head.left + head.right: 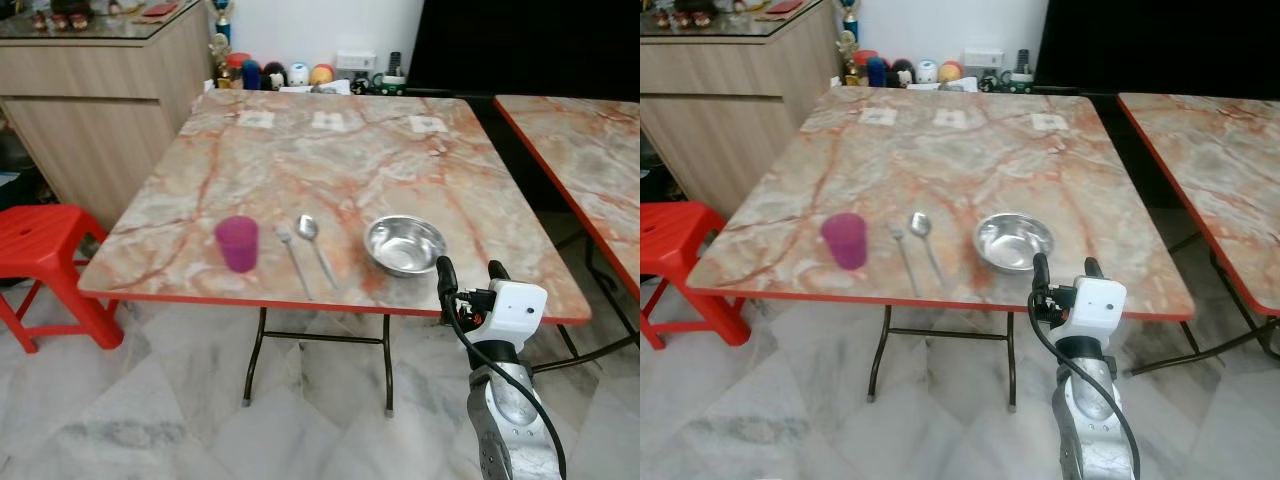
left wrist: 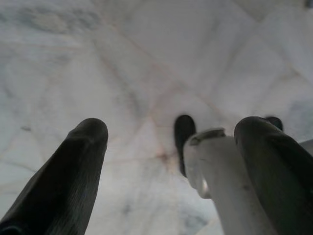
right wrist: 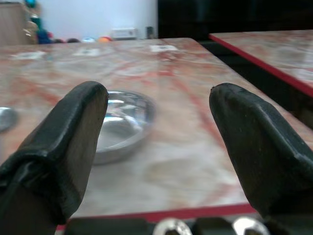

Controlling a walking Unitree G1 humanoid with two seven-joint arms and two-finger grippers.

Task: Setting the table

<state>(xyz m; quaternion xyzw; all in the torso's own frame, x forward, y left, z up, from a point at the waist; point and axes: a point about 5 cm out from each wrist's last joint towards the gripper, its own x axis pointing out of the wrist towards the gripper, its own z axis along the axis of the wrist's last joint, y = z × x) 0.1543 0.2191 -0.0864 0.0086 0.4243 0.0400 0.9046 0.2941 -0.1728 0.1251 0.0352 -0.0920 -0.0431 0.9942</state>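
Note:
A marble-patterned table point(image 1: 330, 160) with a red edge stands before me. Near its front edge, from left to right, are a purple cup point(image 1: 237, 243), a fork point(image 1: 293, 258), a spoon point(image 1: 313, 245) and a steel bowl point(image 1: 404, 244). My right gripper point(image 1: 471, 268) is open at the table's front edge, just right of the bowl and nearer to me, with nothing between its fingers. In the right wrist view the bowl point(image 3: 122, 122) lies ahead, toward one finger. My left gripper point(image 2: 173, 132) hangs open over the tiled floor.
A red plastic stool point(image 1: 45, 260) stands at the table's left and a wooden cabinet point(image 1: 90, 100) behind it. A second matching table point(image 1: 590, 150) is on the right, across a narrow gap. Small figurines and jars point(image 1: 290, 75) line the far edge.

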